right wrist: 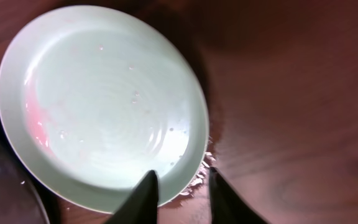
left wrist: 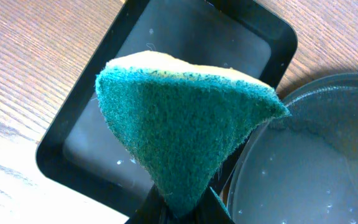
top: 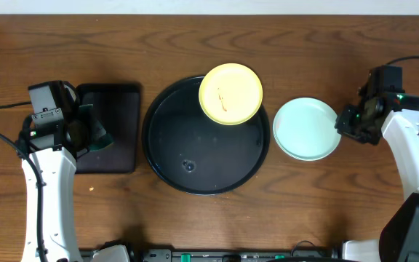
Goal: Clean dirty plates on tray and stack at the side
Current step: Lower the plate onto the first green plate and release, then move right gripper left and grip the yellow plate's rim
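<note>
The pale yellow plate (top: pixel 230 93) with a faint red smear rests on the upper right rim of the round black tray (top: pixel 195 156). A light turquoise plate (top: pixel 306 129) lies on the table right of the tray and looks like two stacked. In the right wrist view it (right wrist: pixel 104 99) has a pink smear at its left. My right gripper (top: pixel 345 125) (right wrist: pixel 180 177) is open, with its fingers well above that plate's right rim. My left gripper (top: pixel 86 132) (left wrist: pixel 185 210) is shut on a green and yellow sponge (top: pixel 99 137) (left wrist: pixel 185 118), held above the rectangular tray.
A smaller rectangular black tray (top: pixel 115 109) (left wrist: pixel 166 56) lies left of the round tray (left wrist: pixel 303 168), whose wet floor shows water drops. Water drops (right wrist: pixel 197 180) lie on the wooden table by the turquoise plate's rim.
</note>
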### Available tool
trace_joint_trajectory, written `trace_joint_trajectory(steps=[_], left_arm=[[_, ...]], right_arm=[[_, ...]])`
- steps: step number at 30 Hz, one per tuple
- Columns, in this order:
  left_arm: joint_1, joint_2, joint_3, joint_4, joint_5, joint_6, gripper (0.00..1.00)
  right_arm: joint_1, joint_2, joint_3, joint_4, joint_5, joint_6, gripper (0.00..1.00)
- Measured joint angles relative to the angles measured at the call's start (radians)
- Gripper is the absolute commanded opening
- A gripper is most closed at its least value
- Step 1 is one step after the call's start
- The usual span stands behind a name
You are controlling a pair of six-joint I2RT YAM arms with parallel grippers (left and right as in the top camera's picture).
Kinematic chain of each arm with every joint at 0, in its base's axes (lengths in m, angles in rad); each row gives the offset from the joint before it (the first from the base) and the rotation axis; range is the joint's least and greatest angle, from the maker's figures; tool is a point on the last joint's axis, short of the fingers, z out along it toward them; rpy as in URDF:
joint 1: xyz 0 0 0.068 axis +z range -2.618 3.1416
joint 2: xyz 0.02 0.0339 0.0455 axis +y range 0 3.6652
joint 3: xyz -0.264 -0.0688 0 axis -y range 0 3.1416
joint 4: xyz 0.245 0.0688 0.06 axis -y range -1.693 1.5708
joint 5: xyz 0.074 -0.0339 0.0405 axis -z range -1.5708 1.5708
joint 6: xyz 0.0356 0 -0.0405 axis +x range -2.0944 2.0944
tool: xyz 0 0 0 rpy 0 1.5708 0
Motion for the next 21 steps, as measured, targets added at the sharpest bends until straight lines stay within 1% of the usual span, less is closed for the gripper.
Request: trace_joint_trajectory(steps=[1,5,8,12,14,16,17,20,21], left_arm=[[0.000,0.000,0.000,0.000,0.000,0.000,0.08],[0.000,0.000,0.000,0.000,0.000,0.000,0.08],[0.000,0.000,0.000,0.000,0.000,0.000,0.08],[0.000,0.000,0.000,0.002,0.000,0.000,0.08],[0.000,0.001,0.000,0.002,0.000,0.000,0.08],[0.000,0.002,0.000,0.002,0.000,0.000,0.08],[0.000,0.002,0.000,0.002,0.000,0.000,0.08],[0.000,0.003,0.000,0.002,0.000,0.000,0.08],[0.000,0.004,0.000,0.002,0.000,0.000,0.08]], right_arm=[[0.004,0.000,0.000,0.013,-0.014,-0.010,0.35],[0.046,0.000,0.008,0.036,-0.085,-0.040,0.39],[0.098,0.001,0.051,0.037,-0.121,-0.048,0.42],[0.177,0.047,0.217,0.040,-0.146,-0.056,0.45],[0.218,0.108,0.328,0.034,-0.158,-0.066,0.46],[0.260,0.209,0.463,0.006,-0.177,-0.091,0.48],[0.266,0.225,0.484,0.000,-0.180,-0.096,0.49],[0.308,0.395,0.657,-0.043,-0.207,-0.138,0.52],[0.320,0.436,0.690,-0.056,-0.212,-0.148,0.52]])
